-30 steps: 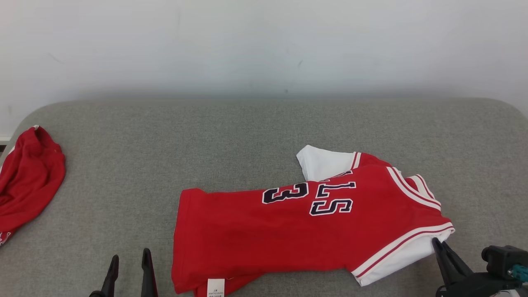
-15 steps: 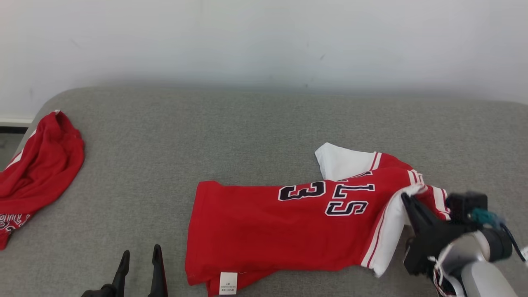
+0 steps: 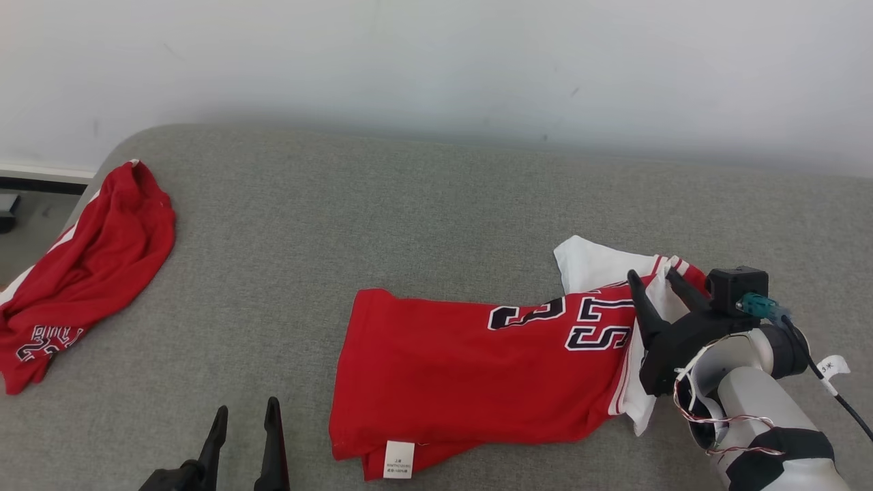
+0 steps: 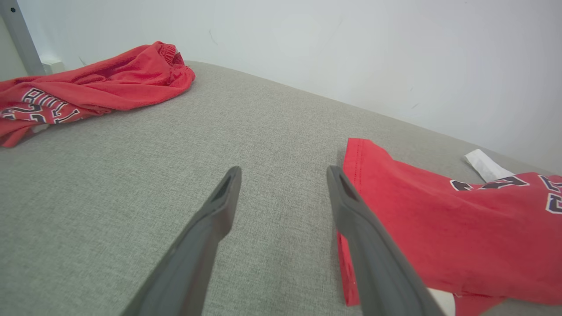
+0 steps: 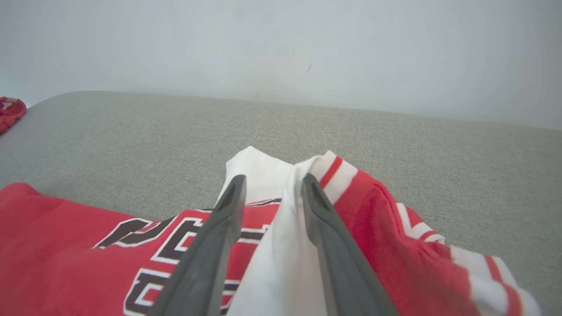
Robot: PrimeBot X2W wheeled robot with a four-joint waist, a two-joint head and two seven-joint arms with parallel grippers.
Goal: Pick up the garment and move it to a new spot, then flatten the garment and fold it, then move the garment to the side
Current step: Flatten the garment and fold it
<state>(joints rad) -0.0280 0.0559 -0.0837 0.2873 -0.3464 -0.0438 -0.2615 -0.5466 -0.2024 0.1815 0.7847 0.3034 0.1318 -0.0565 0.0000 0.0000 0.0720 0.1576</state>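
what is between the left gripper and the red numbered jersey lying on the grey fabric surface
Nothing visible: bare grey fabric surface separates the open left gripper from the red numbered jersey and its near hem.

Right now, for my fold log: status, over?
Left gripper open, empty. Right gripper open around jersey edge; jersey partly folded. Other garment far left, clear.

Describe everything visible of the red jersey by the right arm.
The jersey is soft red cloth with white sleeves, striped trim, dark characters edged in white and a white label at its hem. It lies folded over on the grey cushion. Its sleeve end is bunched and raised, with white fabric between the parted fingers of the right pincer.
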